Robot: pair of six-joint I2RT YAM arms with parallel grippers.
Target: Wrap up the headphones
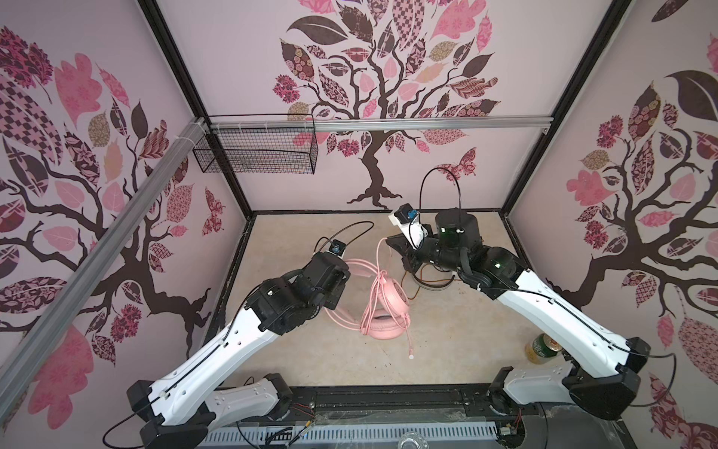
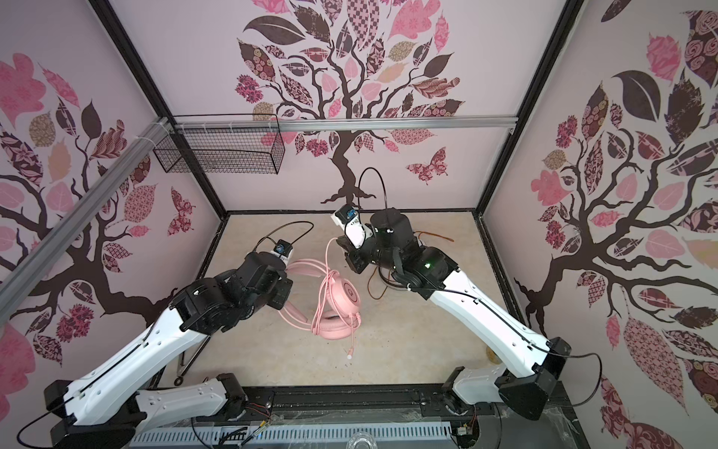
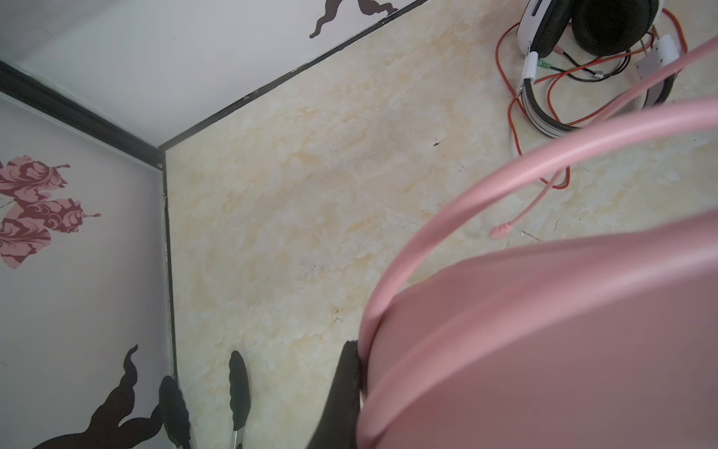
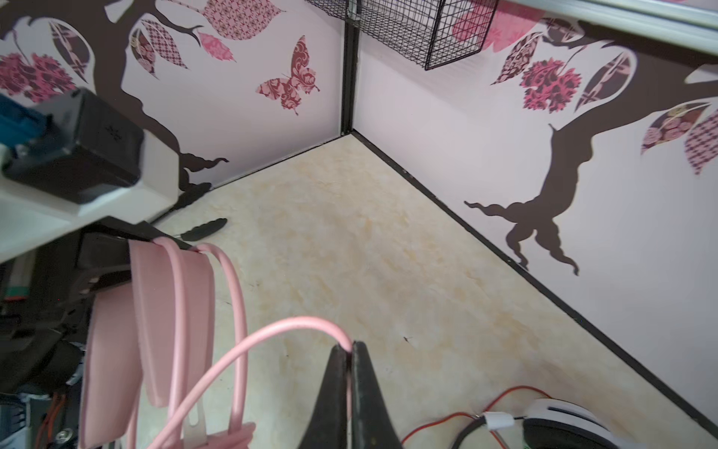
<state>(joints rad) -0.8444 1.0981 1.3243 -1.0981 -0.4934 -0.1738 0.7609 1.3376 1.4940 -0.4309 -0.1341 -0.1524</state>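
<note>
Two headsets: the pink headset [image 1: 392,297] is held up above mid-bench. The white-and-black headset [image 3: 606,23] lies right of it, nearer the far edge, mostly hidden under the right arm in both top views. Left pincer [image 3: 355,361] is clamped on the pink headband [image 4: 155,311], and right pincer [image 4: 351,350] is pinched tight on the pink cable [image 4: 295,320], which arcs up off the bench.

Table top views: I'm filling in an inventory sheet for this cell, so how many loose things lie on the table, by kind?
Headsets: 1, a white-and-black headset
Tongs: 1
Can: 1
Total: 3
</note>
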